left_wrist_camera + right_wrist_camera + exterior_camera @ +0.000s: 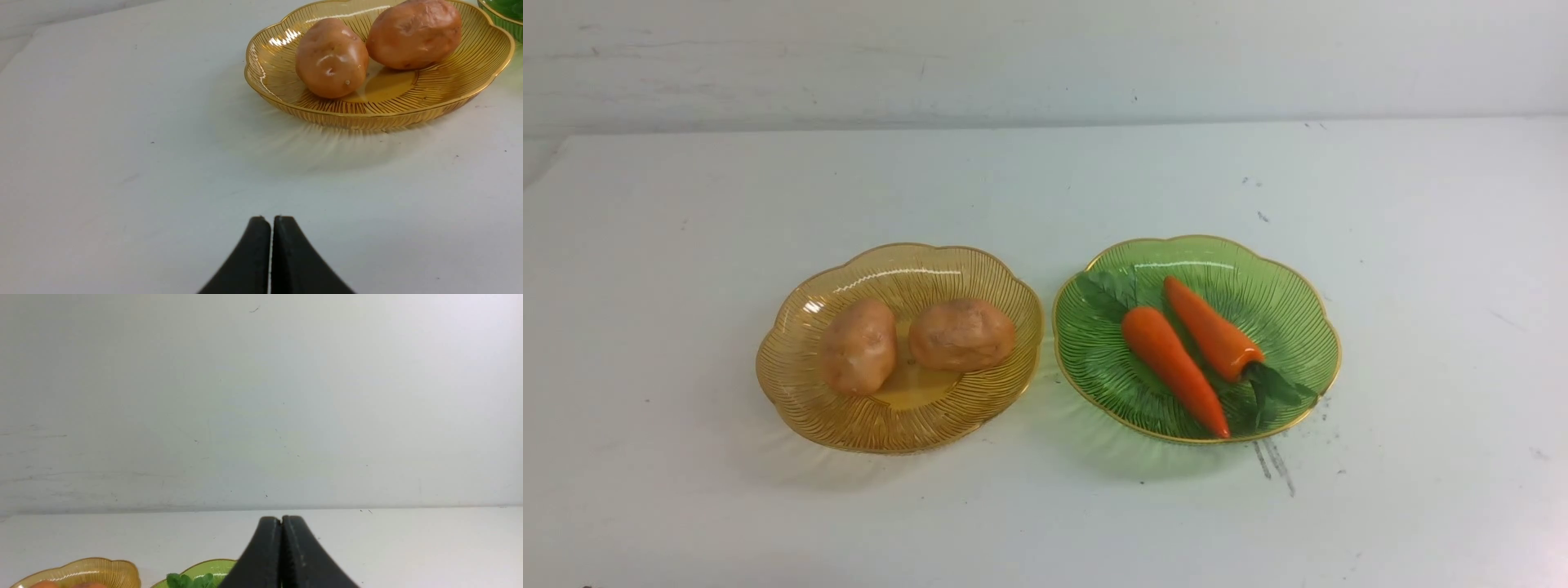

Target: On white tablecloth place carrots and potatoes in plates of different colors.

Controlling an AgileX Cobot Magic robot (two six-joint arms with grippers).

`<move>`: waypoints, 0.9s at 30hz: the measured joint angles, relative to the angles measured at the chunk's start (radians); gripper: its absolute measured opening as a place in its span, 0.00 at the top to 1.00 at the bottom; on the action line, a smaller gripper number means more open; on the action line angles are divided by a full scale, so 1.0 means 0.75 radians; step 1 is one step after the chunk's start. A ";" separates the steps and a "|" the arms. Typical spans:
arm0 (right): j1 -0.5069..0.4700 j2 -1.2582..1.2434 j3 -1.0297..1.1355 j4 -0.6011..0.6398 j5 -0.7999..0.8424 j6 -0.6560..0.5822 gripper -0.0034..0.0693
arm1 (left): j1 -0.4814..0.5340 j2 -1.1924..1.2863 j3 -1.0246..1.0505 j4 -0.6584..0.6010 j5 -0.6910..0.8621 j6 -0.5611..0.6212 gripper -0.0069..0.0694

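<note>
- Amber plate (841, 425) lies nearest the camera, by a little, on the white tablecloth (1013, 523); it holds 2 potatoes: the left potato (859, 347) points roughly front to back, the right potato (964, 335) runs side to side.
- Green plate (1094, 384) sits just beside it, towards the tablecloth's right edge, with 2 carrots slanting from back left to front right; the left carrot (1176, 371) has its tip near the front rim, the right carrot (1213, 331) its tip to the back.
- Left claw (271, 222) is clenched on nothing, in front of the amber plate and apart from it; that arm looks the nearer to the potatoes.
- Right claw (281, 522) is pinched together too, holding nothing, and is probably nearer the carrots.
- Sorting looks finished, 1 kind per plate, so the next move likely calls for no grasp (only keeping the 2 claws clear of the rims).
- No brand, label or writing shows; marks on the cloth are just scuffs.
</note>
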 joint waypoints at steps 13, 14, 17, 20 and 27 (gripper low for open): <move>-0.003 0.000 0.000 0.387 -0.004 -0.470 0.97 | 0.000 0.000 0.000 0.000 0.003 0.000 0.91; -0.010 0.000 0.001 0.387 -0.004 -0.478 0.97 | 0.000 0.000 0.000 0.000 0.003 0.000 0.91; -0.079 0.000 0.014 0.385 -0.013 -0.487 0.97 | 0.000 0.000 0.000 0.000 0.003 0.000 0.91; -0.226 0.000 0.072 0.377 -0.017 -0.491 0.97 | 0.000 0.000 0.000 0.000 0.003 0.000 0.91; -0.448 0.000 0.300 0.341 -0.036 -0.497 0.97 | 0.000 0.000 0.000 0.000 0.003 0.000 0.91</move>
